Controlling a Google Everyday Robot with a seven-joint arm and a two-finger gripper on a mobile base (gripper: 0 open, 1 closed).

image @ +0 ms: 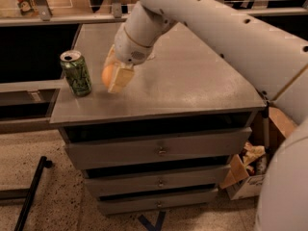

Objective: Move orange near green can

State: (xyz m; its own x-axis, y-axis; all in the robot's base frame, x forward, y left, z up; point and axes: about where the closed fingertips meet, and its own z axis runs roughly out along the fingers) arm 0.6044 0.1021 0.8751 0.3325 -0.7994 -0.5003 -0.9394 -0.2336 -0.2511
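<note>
The small round matte orange fruit [106, 75] is near the worktop's left edge, towards the front left corner, just beside the tall green drink can [76, 73] with its silver top but not touching it. The gripper [114, 76] has it clamped: the pale fingers [120, 78] are closed across the fruit's middle, one on the side facing the camera and the other mostly hidden behind it.

The fruit is probably light and firm with a slightly yielding skin. It is not fragile, but being round it would likely roll on the flat grey metal worktop [192, 81] if let go carelessly. A hold across its widest part, as here, looks the safest.

The thick white arm [202, 18] comes in from the front right, and its wrist bends down and left so the fingers point at the surface. Whether the fruit rests on the worktop or hangs just above it cannot be told.
</note>
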